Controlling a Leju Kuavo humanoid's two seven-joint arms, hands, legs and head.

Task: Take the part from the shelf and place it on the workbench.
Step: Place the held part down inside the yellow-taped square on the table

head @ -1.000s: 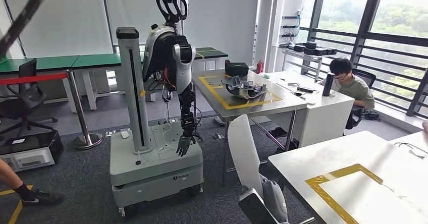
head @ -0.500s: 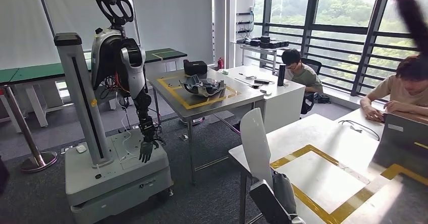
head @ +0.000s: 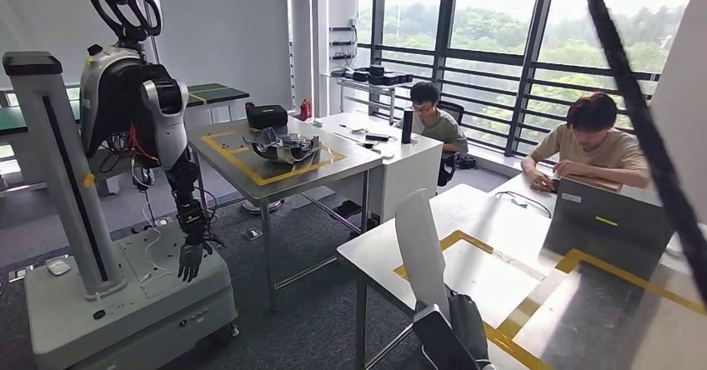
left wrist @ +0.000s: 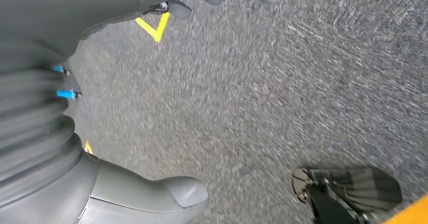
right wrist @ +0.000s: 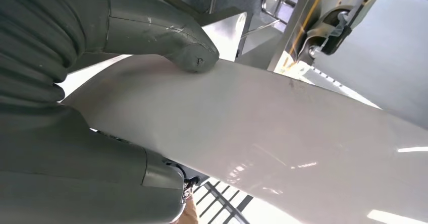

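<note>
White part [right wrist: 282,133] gripped in right hand [right wrist: 101,108], left hand [left wrist: 75,173] fingers apart, holding nothing

1. Ahead of me on the left, a second humanoid [head: 137,103] hangs from a grey column [head: 62,178] on a wheeled base [head: 125,303]
2. Beside it, a grey table [head: 333,166] outlined in yellow tape [head: 233,160] carries dark curved parts [head: 283,147] and a black case [head: 267,116]
3. One person [head: 433,124] sits at a white desk behind a dark bottle [head: 407,126]; another person [head: 592,149] bends over a table [head: 613,216]
4. Tall windows [head: 492,37] face green trees
5. Below me, grey carpet [left wrist: 282,82] bears a yellow floor mark [left wrist: 154,27]
</note>
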